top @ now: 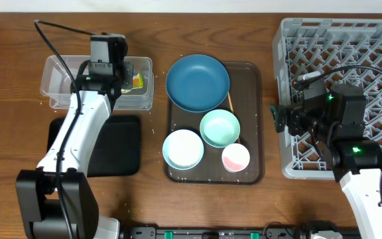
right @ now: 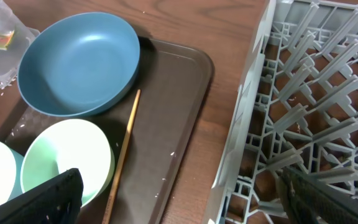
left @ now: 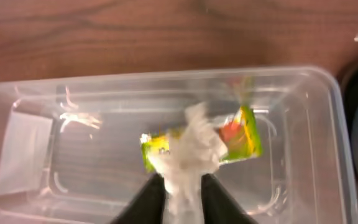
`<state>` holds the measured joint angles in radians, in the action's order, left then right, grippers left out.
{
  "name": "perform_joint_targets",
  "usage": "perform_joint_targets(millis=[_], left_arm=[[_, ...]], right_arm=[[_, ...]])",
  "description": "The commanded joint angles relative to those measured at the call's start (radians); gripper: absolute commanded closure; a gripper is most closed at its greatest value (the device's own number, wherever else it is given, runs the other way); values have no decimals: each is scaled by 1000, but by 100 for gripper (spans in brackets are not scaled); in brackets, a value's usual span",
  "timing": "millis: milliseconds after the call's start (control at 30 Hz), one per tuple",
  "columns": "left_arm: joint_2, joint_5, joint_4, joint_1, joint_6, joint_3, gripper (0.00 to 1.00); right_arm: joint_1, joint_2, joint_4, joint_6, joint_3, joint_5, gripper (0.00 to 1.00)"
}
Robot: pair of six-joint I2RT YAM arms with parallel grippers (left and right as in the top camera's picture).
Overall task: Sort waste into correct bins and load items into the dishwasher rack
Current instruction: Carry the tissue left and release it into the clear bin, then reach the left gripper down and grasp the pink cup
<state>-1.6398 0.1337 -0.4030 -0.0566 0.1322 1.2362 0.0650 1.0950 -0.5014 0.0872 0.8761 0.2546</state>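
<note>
Poising left gripper point(left: 183, 182) over clear tub point(left: 30, 146) to bin snack wrapper point(left: 246, 134) and tissue point(left: 194, 149), pinch or release unclear; hanging right gripper point(right: 179, 182) wide open, empty, beside dishwasher rack point(right: 303, 93).

Dark-blue bowl point(top: 197, 82), mint-green bowl point(top: 219, 127), white bowl point(top: 183, 149) and pink-lined white cup point(top: 235, 158) on the brown tray point(top: 249, 99), yellow-green wrapper point(left: 244, 134) in clear tub point(top: 58, 83) left of it, light-grey lattice rack point(top: 350, 40) right

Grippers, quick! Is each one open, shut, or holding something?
Left gripper: jaws either side of the crumpled white tissue over the clear plastic tub; grip cannot be told.
Right gripper: wide open, empty.
</note>
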Motion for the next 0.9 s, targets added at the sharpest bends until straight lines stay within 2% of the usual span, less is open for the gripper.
perform_joint_targets(millis=[0, 100, 167, 400, 600, 867], left_arm=[[21, 8, -28, 4, -18, 11, 61], [22, -34, -37, 3, -29, 11, 39], [27, -105, -42, 3, -30, 11, 34], [80, -378, -104, -32, -53, 11, 34], [92, -530, -219, -138, -108, 11, 34], [72, -561, -323, -360, -112, 11, 34]], right_arm=[[7, 1, 0, -12, 19, 5, 1], [7, 1, 0, -12, 19, 5, 1], [7, 1, 0, -12, 19, 5, 1], [7, 1, 0, -12, 19, 4, 1], [7, 1, 1, -12, 19, 3, 1], [7, 1, -8, -184, 19, -229, 1]])
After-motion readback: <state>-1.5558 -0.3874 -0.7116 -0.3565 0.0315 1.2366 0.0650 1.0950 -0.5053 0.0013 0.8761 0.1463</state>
